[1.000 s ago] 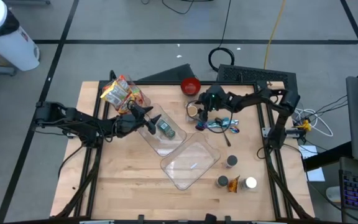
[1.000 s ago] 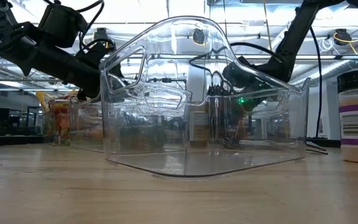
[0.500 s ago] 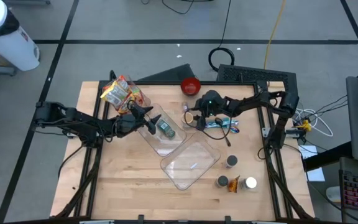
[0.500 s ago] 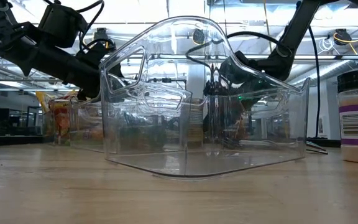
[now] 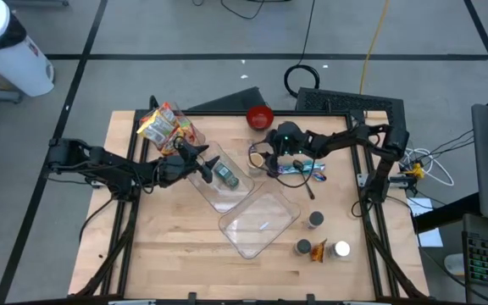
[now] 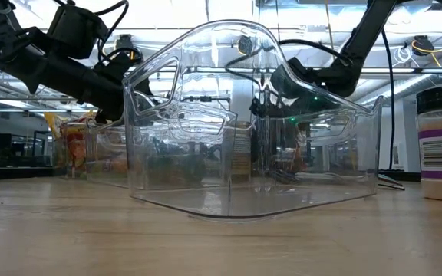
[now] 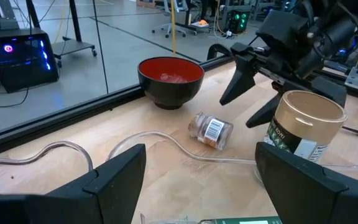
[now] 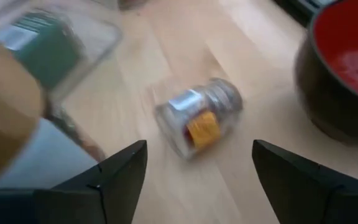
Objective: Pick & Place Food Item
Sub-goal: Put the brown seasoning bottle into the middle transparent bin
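A small clear jar [image 8: 197, 121] with a yellow label lies on its side on the wood table, near the red bowl [image 5: 260, 116]; it also shows in the left wrist view [image 7: 211, 130]. A tan can [image 7: 303, 124] stands upright beside it. My right gripper [image 7: 250, 93] is open and hovers above the jar and the can, touching neither. My left gripper [image 5: 200, 161] is open over the rim of a clear bin [image 5: 212, 193], in which a green can [image 5: 225, 176] lies.
A second clear bin [image 5: 259, 222], with nothing in it, stands toward the table's near side and fills the low view [image 6: 252, 123]. A snack bag [image 5: 166, 125] lies at the far left. Coloured packets [image 5: 302, 169] and three spice jars [image 5: 316, 220] lie on the right.
My right gripper has moved a little toward the table's left edge, toward the clear bin, and has risen slightly in the low view. My left arm has kept still.
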